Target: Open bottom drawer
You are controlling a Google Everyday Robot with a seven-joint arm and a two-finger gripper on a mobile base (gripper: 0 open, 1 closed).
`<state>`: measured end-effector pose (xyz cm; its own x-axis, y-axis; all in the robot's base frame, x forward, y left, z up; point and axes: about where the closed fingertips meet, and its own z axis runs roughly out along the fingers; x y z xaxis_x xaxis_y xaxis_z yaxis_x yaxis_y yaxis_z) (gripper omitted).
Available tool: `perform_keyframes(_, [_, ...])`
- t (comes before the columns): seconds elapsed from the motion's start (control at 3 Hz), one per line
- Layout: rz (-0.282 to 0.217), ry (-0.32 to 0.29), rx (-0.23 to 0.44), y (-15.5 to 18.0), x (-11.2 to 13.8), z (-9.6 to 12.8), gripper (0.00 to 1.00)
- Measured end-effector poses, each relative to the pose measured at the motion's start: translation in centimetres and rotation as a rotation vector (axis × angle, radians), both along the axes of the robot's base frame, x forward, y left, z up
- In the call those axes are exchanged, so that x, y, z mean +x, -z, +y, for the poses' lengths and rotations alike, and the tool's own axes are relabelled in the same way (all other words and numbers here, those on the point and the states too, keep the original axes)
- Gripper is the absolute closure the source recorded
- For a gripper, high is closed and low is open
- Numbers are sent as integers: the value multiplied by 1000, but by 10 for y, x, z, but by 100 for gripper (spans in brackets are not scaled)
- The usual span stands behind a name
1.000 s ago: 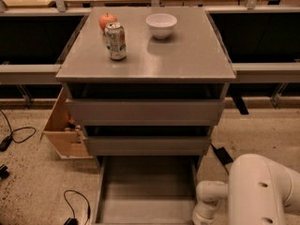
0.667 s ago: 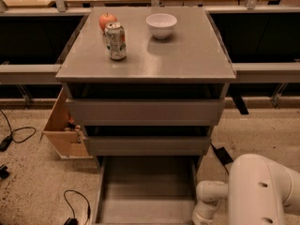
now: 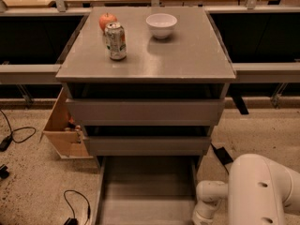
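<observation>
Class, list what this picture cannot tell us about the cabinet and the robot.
- Gripper: out of the camera view, beyond the bottom edge where the white arm ends.
- Bottom drawer: its front is cut off by the bottom edge.
- Two upper drawers: insides dark under the cabinet top.
- Wooden box: contents mostly hidden behind the cabinet.

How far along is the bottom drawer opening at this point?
Looks essentially done: the bottom drawer is pulled far out, its grey tray exposed beneath the cabinet. Nothing is visibly in progress: the arm sits lower right, and its hand is out of view below the picture's edge. Left: perhaps only withdrawing.
</observation>
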<state>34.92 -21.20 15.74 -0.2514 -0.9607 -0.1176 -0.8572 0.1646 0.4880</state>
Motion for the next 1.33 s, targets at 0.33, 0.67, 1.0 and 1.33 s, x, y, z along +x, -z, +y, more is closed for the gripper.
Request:
perform_keyframes(0.33, [0,0,0,0,0,0,0])
perform_keyframes(0.67, [-34,-18,-37,-24,6,2,0])
perform_keyframes(1.0, [-141,-31,-111,-87,19,9,0])
perform_keyframes(1.33, [-185,-49,-167,-151,5,9,0])
